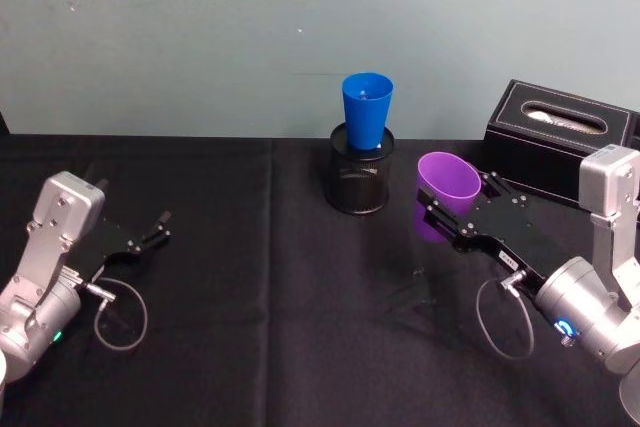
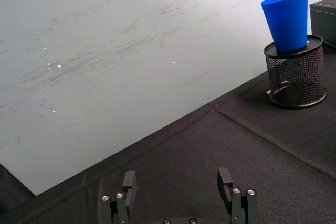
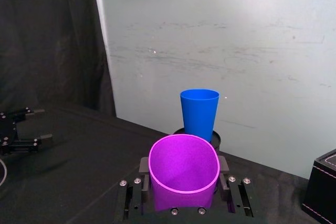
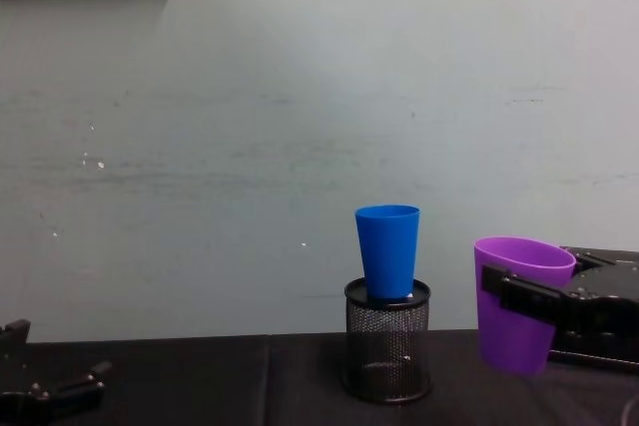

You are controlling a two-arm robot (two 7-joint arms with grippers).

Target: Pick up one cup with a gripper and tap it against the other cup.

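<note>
My right gripper [image 1: 455,195] is shut on the purple cup [image 1: 448,180], one jaw on each outer side of its body, holding it tilted above the black cloth. The right wrist view shows the purple cup [image 3: 184,174] between the jaws, mouth open toward the camera. The blue cup [image 1: 367,107] stands upright on top of a black mesh pen holder [image 1: 360,182] at the table's back centre. From the chest view, the purple cup [image 4: 514,301] hangs right of the blue cup [image 4: 388,249] and lower, with a gap between them. My left gripper [image 1: 160,229] rests open at the far left.
A black box with white stitching [image 1: 560,137] sits at the back right, close behind my right arm. A pale wall runs directly behind the table. Black cloth [image 1: 260,287] covers the table between the two arms.
</note>
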